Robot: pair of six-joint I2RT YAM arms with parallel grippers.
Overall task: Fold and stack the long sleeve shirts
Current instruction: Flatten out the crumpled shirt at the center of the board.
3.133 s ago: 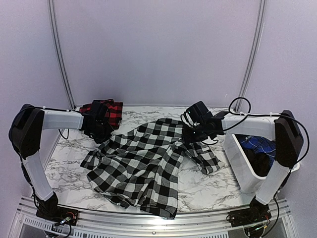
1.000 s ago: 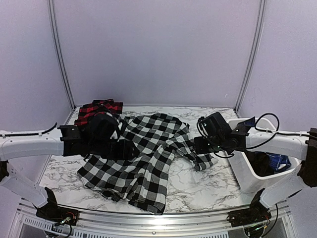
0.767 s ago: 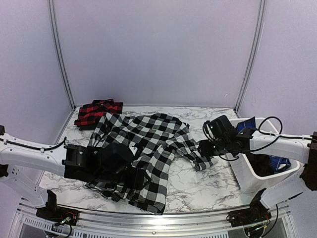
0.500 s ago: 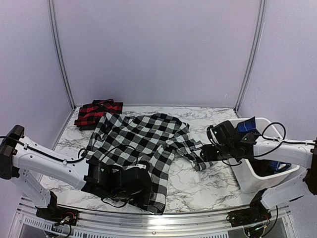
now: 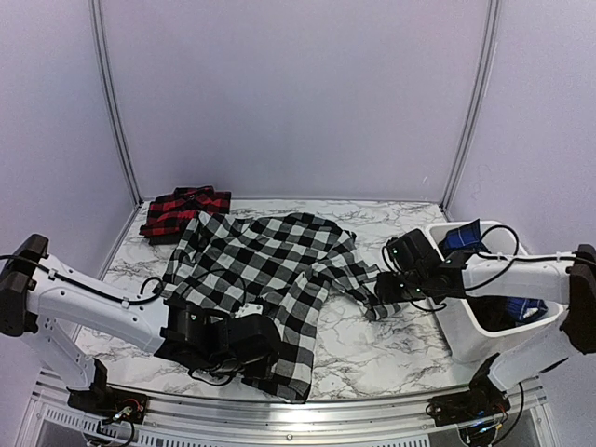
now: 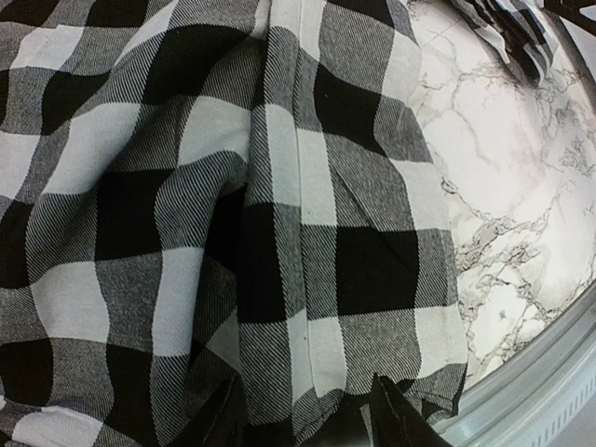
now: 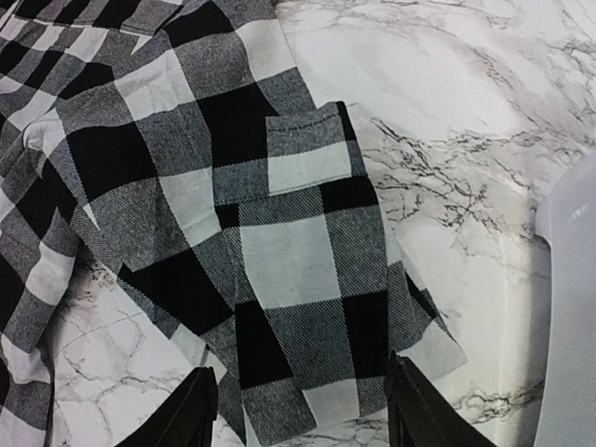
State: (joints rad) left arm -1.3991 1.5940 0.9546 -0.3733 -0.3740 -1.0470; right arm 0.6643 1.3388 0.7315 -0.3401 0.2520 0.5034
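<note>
The black-and-white check shirt [image 5: 270, 265] lies spread across the middle of the marble table, with no lettering showing. The red-and-black shirt [image 5: 184, 211] lies folded at the back left. My left gripper [image 5: 244, 343] is low over the shirt's near hem. In the left wrist view it [image 6: 307, 424] is open, with the hem [image 6: 317, 372] between its fingers. My right gripper [image 5: 389, 282] is at the right sleeve's end. In the right wrist view it [image 7: 303, 414] is part open, straddling the sleeve cuff [image 7: 307, 307].
A white bin [image 5: 463, 321] with blue clothing [image 5: 463, 237] in it stands at the right, close beside the right arm; its wall shows in the right wrist view [image 7: 568, 307]. The table's front rail [image 6: 549, 391] runs just beyond the near hem.
The left gripper swept from the back by the red shirt to the near hem. The right gripper moved right and nearer, to the sleeve's end. The shirt lies flatter.
</note>
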